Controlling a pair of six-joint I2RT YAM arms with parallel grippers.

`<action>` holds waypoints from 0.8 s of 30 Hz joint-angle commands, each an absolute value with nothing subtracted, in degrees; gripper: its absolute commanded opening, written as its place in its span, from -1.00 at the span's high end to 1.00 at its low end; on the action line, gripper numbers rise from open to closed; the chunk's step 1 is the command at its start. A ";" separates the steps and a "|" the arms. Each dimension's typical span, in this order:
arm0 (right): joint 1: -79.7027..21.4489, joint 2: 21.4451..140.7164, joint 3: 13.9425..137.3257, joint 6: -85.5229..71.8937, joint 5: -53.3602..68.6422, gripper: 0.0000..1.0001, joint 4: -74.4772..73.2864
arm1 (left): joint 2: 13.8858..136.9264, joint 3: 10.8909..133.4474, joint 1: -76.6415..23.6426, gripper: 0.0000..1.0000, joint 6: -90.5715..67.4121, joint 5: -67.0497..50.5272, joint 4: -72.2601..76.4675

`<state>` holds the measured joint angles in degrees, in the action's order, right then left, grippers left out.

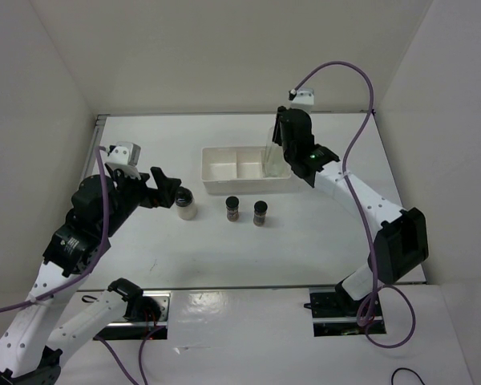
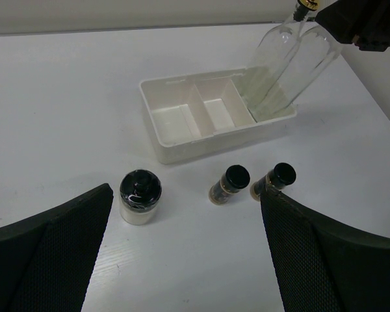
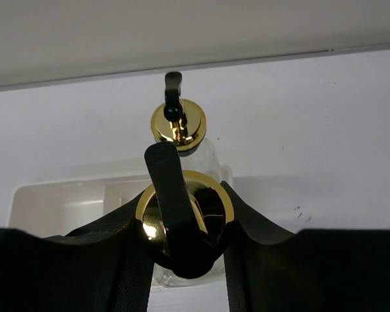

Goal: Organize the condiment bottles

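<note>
A white table (image 1: 321, 233) was seen across the middle of the frame. A divided white tray (image 1: 224, 186) was set on it just above centre. Below the tray, three black-capped jars were lined up, standing apart: a squat whitish jar (image 1: 185, 203) at left, a small dark jar (image 1: 232, 208) at centre, and a second small dark jar (image 1: 260, 212) just to its right.

Tray (image 1: 240, 185) lies mid-table (image 1: 321, 233), with the tall bottles (image 2: 273, 71) in its rightmost compartment. Before the tray, left to right: squat jar (image 1: 185, 204), left small jar (image 1: 232, 208), right small jar (image 1: 260, 212).
</note>
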<state>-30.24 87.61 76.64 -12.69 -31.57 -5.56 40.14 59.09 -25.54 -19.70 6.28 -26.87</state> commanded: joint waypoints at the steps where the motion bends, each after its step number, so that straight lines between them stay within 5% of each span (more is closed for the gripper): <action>1: -30.50 87.10 75.94 -16.52 -33.84 0.58 2.46 | 40.08 59.06 -25.22 -1.00 -19.34 6.94 -25.14; 21: -31.03 87.63 68.91 -16.53 -35.42 0.44 5.89 | 39.55 58.54 -25.22 -1.00 -18.81 7.47 -25.66; 24: -31.03 88.24 68.91 -16.52 -34.89 0.30 5.89 | 40.07 58.54 -25.22 -1.00 -18.81 6.94 -25.66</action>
